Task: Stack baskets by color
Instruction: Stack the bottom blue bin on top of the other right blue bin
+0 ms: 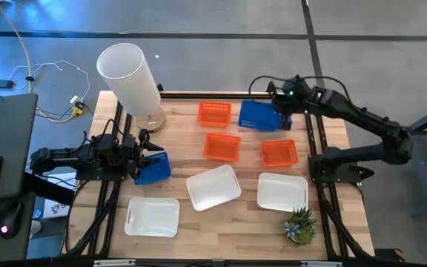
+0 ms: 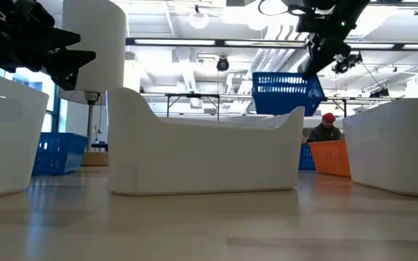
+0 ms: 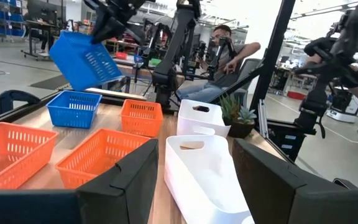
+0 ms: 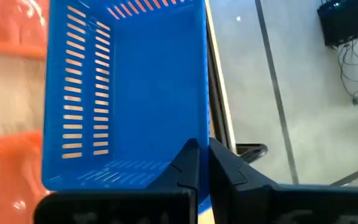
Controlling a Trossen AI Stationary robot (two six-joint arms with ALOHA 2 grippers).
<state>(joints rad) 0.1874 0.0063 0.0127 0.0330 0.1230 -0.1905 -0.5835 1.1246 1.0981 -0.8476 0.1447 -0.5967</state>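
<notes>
Far left of your table: left gripper (image 1: 148, 151) is raised at the left edge with its fingers spread apart and nothing between them, right beside a blue mesh-sided plastic basket (image 1: 153, 168) resting on the wood. The tall white cylinder lamp (image 1: 129, 77) stands just behind that arm.

Front row: three white rectangular plastic baskets, one near the left front corner (image 1: 153, 216), one tilted in the middle (image 1: 213, 187), one to the right (image 1: 282, 191). All three sit apart, none nested. A small potted green plant (image 1: 300, 225) is at the front right corner, just beside the right-hand white one.

Middle of the table: three orange mesh plastic baskets, one at the back (image 1: 214, 114), one centre (image 1: 222, 146), one to its right (image 1: 279, 153). Also separate, not stacked.

Back right: right gripper (image 1: 282, 109) is clamped on the rim of a second blue mesh basket (image 1: 259, 115), pinching its wall. You'll see in the low view that this basket (image 2: 287, 94) hangs tilted in the air, clear of the table. The left wrist view shows a third blue basket (image 3: 74, 108) resting on the wood underneath the lifted one.

Beyond the table, a person (image 3: 229, 55) is seated in the room.
</notes>
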